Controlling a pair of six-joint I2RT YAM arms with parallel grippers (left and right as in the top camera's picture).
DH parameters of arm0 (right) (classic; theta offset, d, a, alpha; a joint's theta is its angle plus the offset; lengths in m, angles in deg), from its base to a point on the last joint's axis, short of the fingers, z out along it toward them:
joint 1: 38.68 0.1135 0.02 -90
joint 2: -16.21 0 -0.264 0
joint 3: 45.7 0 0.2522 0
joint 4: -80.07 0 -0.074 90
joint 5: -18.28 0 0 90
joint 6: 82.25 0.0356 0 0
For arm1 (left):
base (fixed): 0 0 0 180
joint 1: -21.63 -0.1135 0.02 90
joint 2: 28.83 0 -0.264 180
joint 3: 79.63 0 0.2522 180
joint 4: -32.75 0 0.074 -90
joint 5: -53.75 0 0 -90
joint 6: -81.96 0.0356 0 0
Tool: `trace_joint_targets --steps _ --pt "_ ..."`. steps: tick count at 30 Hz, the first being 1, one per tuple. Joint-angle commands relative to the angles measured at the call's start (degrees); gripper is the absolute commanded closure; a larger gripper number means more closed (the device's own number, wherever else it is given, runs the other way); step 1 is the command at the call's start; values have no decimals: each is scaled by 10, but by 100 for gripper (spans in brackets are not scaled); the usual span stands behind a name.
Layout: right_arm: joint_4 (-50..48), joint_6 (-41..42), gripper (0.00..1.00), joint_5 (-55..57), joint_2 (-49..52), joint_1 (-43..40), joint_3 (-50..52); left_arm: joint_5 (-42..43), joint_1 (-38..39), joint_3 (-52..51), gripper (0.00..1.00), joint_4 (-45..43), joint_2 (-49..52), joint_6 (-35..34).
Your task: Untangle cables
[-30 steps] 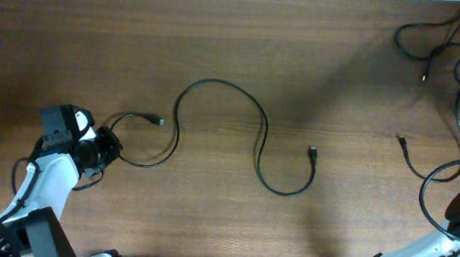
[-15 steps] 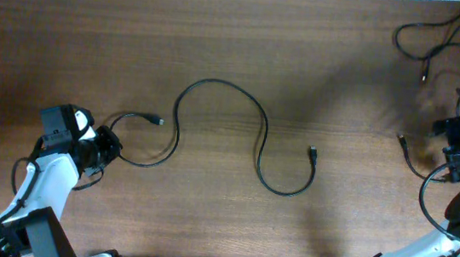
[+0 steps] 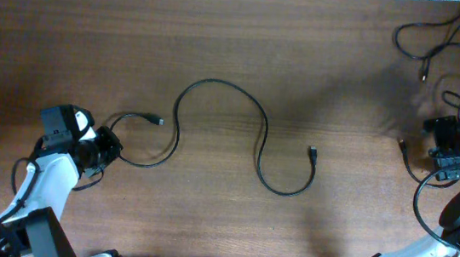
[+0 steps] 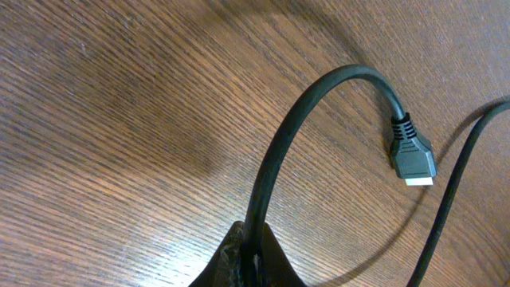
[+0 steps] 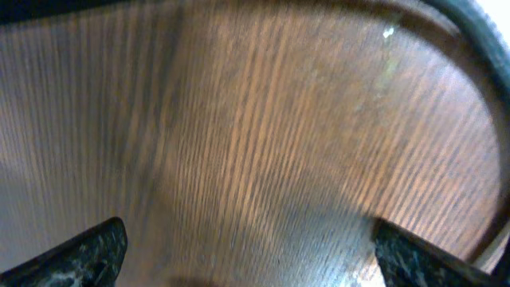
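Left gripper (image 3: 110, 147) first, out at the table's (image 3: 239, 44) nine o'clock side: jaws pressed together, pinching the long cable (image 3: 218, 82) a short way back from its end. On the wrist view the dark fingertips (image 4: 233, 257) clamp the cord at six o'clock. It climbs out of them, arcs over toward two o'clock and drops to the near plug (image 4: 413, 155), silver tip lying on the wood.

Follow that cable outward from overhead. It leaves the grip toward three o'clock, swings up through a tall hump at mid-table, dips into a low loop and rises to the far plug (image 3: 313, 153). It lies open, crossing nothing.

Over to the right gripper (image 3: 442, 144) at the three o'clock edge: jaws spread wide, one tip in each lower corner of its blurred wrist view, wood grain between them. A dark cord curves past at that view's two o'clock; which one, I cannot tell.

The second cable (image 3: 414, 171) has its plug end just beside that gripper at nine o'clock. The third cable (image 3: 412, 28) lies bunched at the table's one o'clock corner, well apart from the long one.
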Motion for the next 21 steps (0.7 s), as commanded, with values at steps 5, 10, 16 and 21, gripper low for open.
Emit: trace_joint_targets --steps 5,10,16,21 --pt "101 -26 1 76 -73 2 -13 -4 1 -5 95 0 -5 -5" --pt "158 24 1 84 -78 3 22 -4 1 -5 95 -2 -5 -5" --pt "21 24 33 118 -77 2 127 -4 1 -5 94 -2 -5 -5" --pt "-38 21 91 123 -77 2 186 -4 1 -5 94 -1 -5 -5"
